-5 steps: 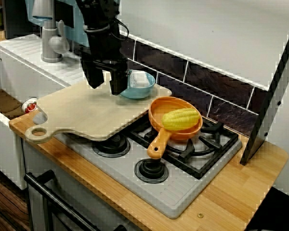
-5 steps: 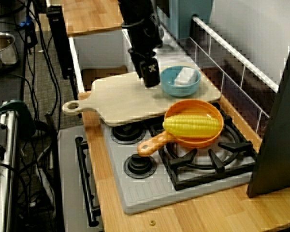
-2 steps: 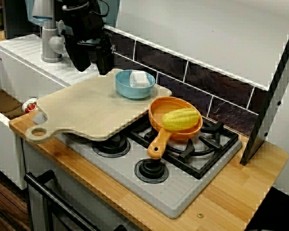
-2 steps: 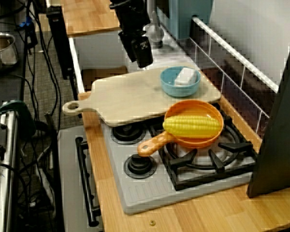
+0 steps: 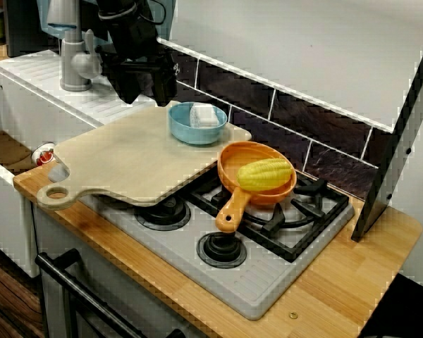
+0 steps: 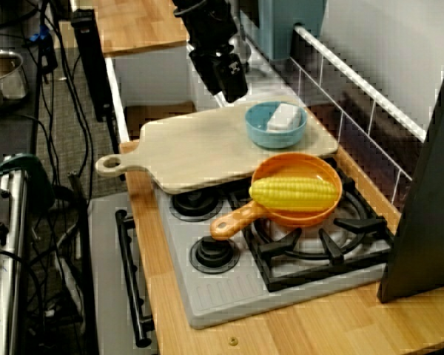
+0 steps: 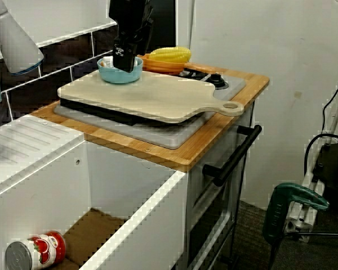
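Stovetop [image 5: 262,283], one board [image 5: 130,160], one bowl [image 5: 185,133], one hand [image 5: 148,91]

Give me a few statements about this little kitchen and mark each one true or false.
1. The corn lies in the pan. True.
2. The bowl stands on a stove grate. False: it stands on the board.
3. The gripper holds the bowl. False: it hangs above the board's back edge, apart from the bowl, with nothing in it.
4. A white block lies in the bowl. True.
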### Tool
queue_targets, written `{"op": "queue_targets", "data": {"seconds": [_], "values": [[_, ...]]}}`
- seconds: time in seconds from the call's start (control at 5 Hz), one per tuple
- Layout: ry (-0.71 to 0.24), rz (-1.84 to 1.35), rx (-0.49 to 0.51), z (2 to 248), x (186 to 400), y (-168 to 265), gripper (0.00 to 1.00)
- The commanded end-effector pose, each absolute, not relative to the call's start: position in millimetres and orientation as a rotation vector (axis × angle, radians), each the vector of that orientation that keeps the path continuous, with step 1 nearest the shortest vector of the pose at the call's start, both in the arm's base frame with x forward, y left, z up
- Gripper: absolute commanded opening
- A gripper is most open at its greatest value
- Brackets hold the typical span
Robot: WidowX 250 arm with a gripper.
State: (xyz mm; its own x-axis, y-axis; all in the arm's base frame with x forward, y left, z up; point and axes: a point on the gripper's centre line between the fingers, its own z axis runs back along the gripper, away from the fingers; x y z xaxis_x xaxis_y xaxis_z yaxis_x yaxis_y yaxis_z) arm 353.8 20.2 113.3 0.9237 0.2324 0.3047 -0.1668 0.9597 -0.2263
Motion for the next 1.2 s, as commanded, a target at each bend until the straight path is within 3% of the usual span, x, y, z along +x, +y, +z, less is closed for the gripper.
{"op": "queue_targets", "data": {"seconds": [0.0,1.0], "values": [[-0.4,0.242,-0.211,132.9,369.8,22.8,1.0],[-0.407,0.28,-0.176,107.5,375.7,20.8,1.0]]}}
